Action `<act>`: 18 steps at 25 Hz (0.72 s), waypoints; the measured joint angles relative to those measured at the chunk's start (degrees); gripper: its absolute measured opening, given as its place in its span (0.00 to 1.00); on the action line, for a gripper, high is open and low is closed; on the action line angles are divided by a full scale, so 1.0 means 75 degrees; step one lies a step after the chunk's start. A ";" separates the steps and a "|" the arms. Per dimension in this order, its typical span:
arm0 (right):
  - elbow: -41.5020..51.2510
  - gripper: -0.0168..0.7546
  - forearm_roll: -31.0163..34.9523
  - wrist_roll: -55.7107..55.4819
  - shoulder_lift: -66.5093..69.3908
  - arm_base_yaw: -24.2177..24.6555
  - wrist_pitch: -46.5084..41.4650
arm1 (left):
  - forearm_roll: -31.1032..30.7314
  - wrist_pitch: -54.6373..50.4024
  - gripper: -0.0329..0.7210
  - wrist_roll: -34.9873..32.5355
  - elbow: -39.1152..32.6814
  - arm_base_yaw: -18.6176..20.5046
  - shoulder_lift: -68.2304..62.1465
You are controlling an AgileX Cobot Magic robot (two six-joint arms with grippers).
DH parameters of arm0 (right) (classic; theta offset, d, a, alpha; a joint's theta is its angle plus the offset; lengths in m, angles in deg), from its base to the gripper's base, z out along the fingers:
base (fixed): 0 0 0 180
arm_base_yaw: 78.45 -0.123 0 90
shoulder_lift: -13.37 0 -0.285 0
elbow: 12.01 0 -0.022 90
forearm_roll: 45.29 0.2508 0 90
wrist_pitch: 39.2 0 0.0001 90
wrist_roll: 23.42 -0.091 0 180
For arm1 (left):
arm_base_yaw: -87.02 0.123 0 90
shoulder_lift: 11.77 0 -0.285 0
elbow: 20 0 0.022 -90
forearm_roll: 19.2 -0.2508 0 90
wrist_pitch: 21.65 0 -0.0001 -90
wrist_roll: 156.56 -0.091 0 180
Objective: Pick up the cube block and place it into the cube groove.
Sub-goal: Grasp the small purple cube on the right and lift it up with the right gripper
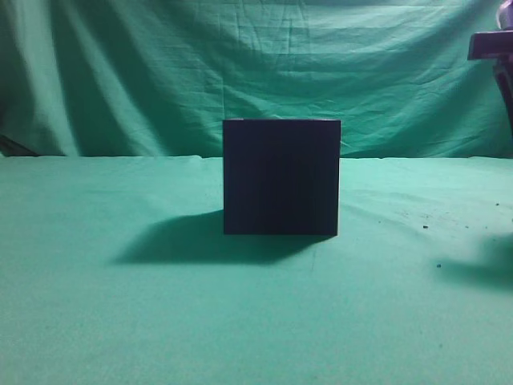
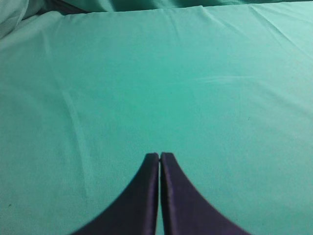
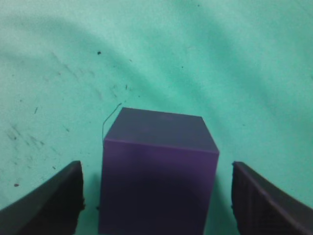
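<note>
On the left, the left gripper [image 2: 160, 155] is seen in its wrist view with its two fingers pressed together and nothing between them, held over bare green cloth [image 2: 146, 88]; no task item is seen near it. In the middle of the exterior view, a large dark box [image 1: 281, 177] is seen standing on the cloth-covered table, with its shadow thrown to the left; the cube groove is judged to be in its top, which is hidden from this low angle, so its opening cannot be checked. At the far right edge of that view only a dark piece of the right arm [image 1: 490, 44] is visible, and the block itself is not seen there. In the right wrist view, the purple cube block [image 3: 159, 171] is seen resting on the cloth between the widely parted fingers of the right gripper [image 3: 157, 196], with a gap left on each side, so nothing is held yet. Several risks are judged from here: if the fingers are closed off-centre, the block may be pushed or twisted on the cloth; if it is gripped askew, its corners may catch on the groove's rim; and a loose thread [image 3: 110, 117] beside the block may be snagged.
</note>
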 joint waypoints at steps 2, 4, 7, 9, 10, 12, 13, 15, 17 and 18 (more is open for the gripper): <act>-0.0012 0.79 0.0000 -0.0047 0.0072 0.0000 0.0012 | 0.0000 0.0000 0.04 0.0000 0.0000 0.0000 0.0000; -0.0012 0.79 0.0000 -0.0092 0.0166 0.0000 0.0012 | 0.0000 0.0000 0.04 0.0000 0.0000 0.0000 0.0000; -0.0012 0.72 0.0000 -0.0204 0.0243 0.0000 -0.0016 | 0.0000 0.0000 0.04 0.0000 0.0000 0.0000 0.0000; -0.0012 0.62 0.0000 -0.0313 0.0245 0.0000 -0.0033 | 0.0000 0.0000 0.04 0.0000 0.0000 0.0000 0.0000; -0.0012 0.57 0.0014 -0.0332 0.0245 0.0000 -0.0054 | 0.0000 0.0000 0.04 0.0000 0.0000 0.0000 0.0000; -0.0012 0.57 0.0014 -0.0351 0.0245 0.0000 -0.0099 | 0.0000 0.0000 0.04 0.0000 0.0000 0.0000 0.0000; -0.0012 0.57 0.0014 -0.0368 0.0245 0.0000 -0.0114 | 0.0000 0.0000 0.04 0.0000 0.0000 0.0000 0.0000; -0.0083 0.57 0.0014 -0.0368 0.0245 0.0000 -0.0219 | 0.0000 0.0000 0.04 0.0000 0.0000 0.0000 0.0000; -0.0316 0.57 -0.0003 -0.0252 0.0258 0.0000 -0.0452 | 0.0000 0.0000 0.04 0.0000 0.0000 0.0000 0.0000; -0.0545 0.57 -0.0014 -0.0104 0.0258 0.0000 -0.0613 | 0.0000 0.0000 0.04 0.0000 0.0000 0.0000 0.0000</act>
